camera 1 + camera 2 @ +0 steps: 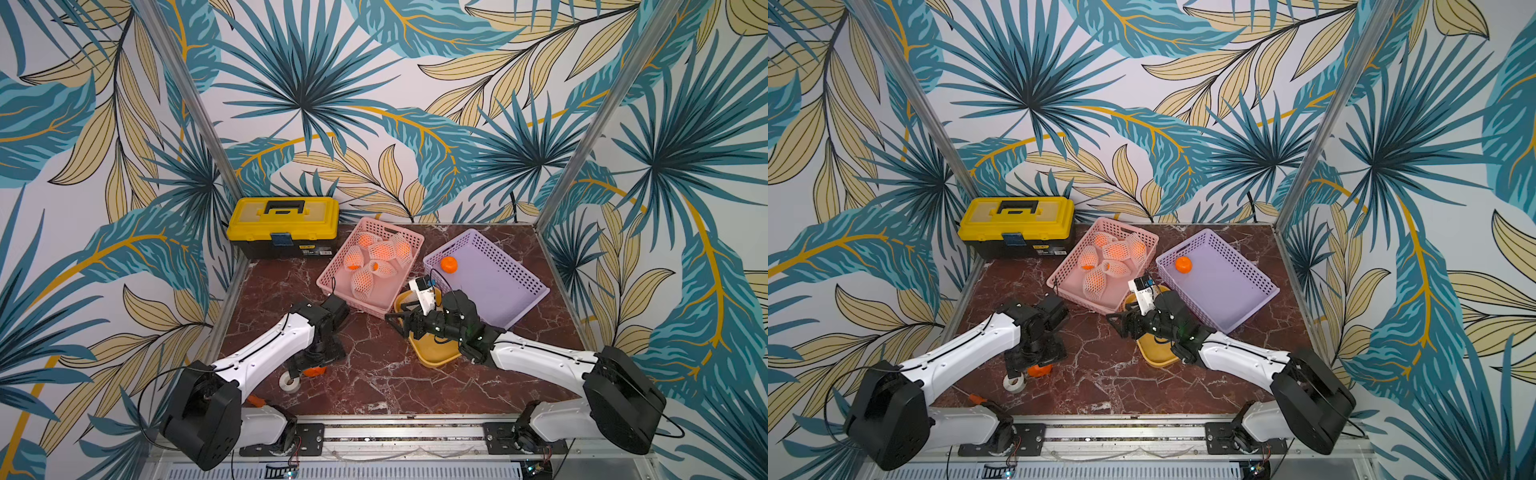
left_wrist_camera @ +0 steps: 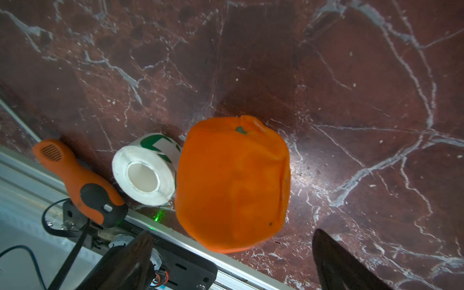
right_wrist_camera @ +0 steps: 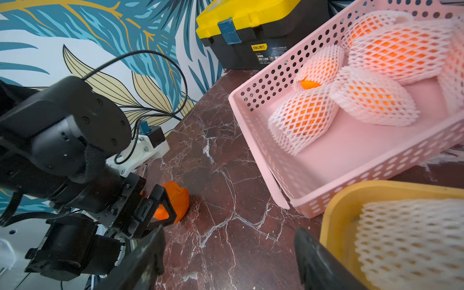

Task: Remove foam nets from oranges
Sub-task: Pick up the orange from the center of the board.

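Note:
Several oranges in white foam nets [image 1: 382, 249] [image 3: 303, 118] lie in the pink basket [image 1: 338, 251]. One bare orange [image 1: 449, 264] sits in the purple basket [image 1: 510, 261]. Another bare orange [image 2: 233, 183] [image 1: 313, 371] rests on the marble table, and my left gripper [image 2: 231, 232] [image 1: 318, 359] hangs open right over it, its fingers apart from the fruit. An empty foam net [image 3: 411, 241] lies in the yellow tray [image 3: 339, 208] [image 1: 432, 357]. My right gripper [image 3: 227, 233] [image 1: 399, 320] is open and empty, just off the tray's edge over bare table.
A yellow toolbox [image 1: 282, 226] stands at the back left. A white tape roll [image 2: 143, 170] [image 1: 289, 383] touches the loose orange, with an orange-handled tool [image 2: 75, 175] beside it at the table's front rail. The two baskets and the tray sit close together.

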Controlling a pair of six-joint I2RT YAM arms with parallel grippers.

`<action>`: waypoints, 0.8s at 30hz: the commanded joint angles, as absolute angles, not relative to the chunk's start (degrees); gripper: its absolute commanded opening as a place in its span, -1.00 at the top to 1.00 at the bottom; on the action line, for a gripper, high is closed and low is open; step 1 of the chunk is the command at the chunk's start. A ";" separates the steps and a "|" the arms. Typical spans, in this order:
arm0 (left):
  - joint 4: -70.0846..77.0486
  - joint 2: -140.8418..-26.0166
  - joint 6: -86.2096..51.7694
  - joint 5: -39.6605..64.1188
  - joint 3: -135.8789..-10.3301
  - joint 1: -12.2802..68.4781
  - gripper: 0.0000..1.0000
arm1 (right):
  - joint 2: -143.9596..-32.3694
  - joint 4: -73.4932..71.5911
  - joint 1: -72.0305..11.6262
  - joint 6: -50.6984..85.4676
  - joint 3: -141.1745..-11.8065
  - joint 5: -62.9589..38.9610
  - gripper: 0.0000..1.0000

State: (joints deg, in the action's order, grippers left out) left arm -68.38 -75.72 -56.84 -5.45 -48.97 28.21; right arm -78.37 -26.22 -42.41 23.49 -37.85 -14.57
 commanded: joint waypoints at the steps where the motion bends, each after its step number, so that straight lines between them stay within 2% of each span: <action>1: -64.87 -76.93 -56.20 -4.76 -48.25 27.08 -1.00 | -76.40 -28.85 -42.45 22.48 -36.16 -11.99 -0.64; 12: -55.98 -77.93 -52.76 -1.36 -44.47 23.19 -0.71 | -73.68 -31.70 -42.45 22.46 -33.08 -6.56 -0.64; 18: -55.14 -77.72 -52.29 -1.02 -44.68 22.75 -0.36 | -71.85 -33.31 -42.41 22.47 -31.19 -3.06 -0.64; 24: -53.20 -75.39 -51.94 1.74 -46.96 22.96 0.07 | -68.07 -33.36 -42.23 22.46 -28.57 6.26 -0.64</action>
State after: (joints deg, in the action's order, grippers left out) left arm -55.66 -77.60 -52.34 -0.08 -44.86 23.03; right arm -69.93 -32.08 -42.37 23.35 -30.13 -0.01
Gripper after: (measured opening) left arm 0.510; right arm 0.820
